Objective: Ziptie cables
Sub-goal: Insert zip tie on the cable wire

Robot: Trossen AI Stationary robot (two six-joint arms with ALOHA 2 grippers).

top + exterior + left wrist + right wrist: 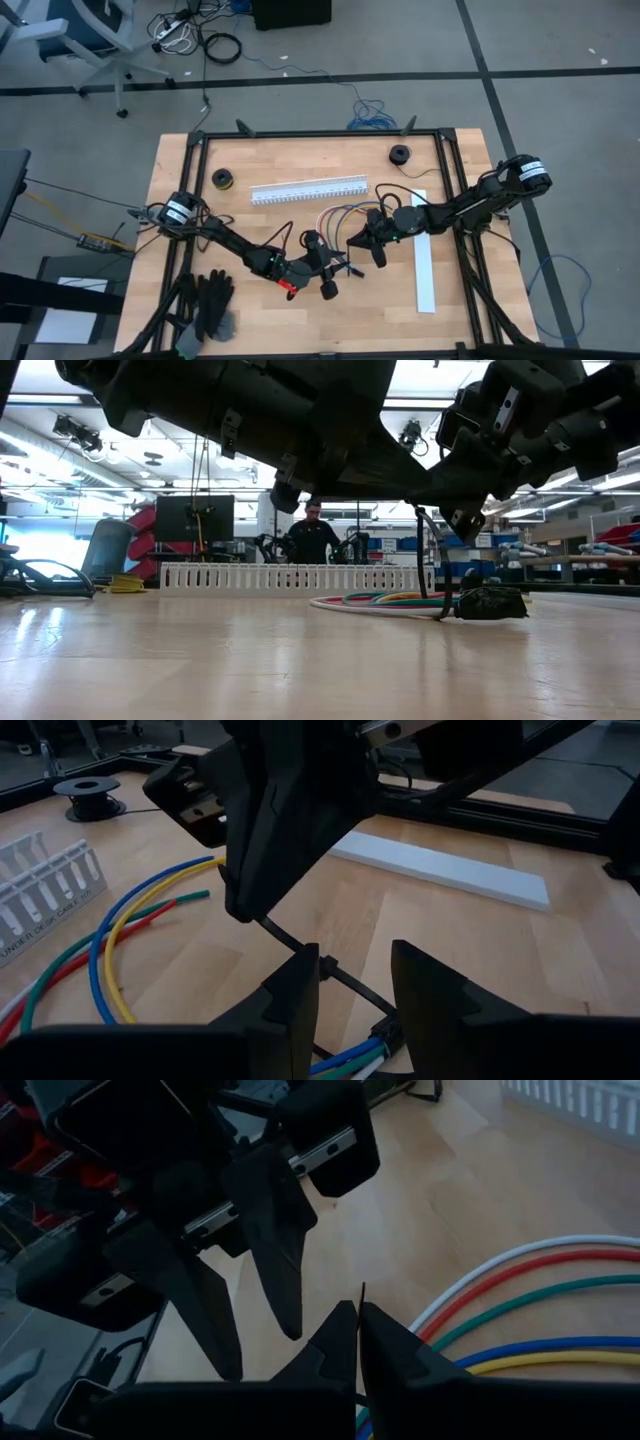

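- Clearly, the right gripper (358,1342) was clenched on the thin black ziptie tail (285,937), beside the left gripper (355,995).
- The left gripper's half-open fingers (290,995) straddled the ziptie above the bundled coloured wires (335,215) at mid-table.
- A steady pull along the tail probably cinched best.

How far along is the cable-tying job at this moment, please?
Done: a black zip tie already loops the cables near their plug end. In hand: the right claw is shut on the tie's tail, while the left claw straddles the tie's head. Left: cinching it tight and letting go.
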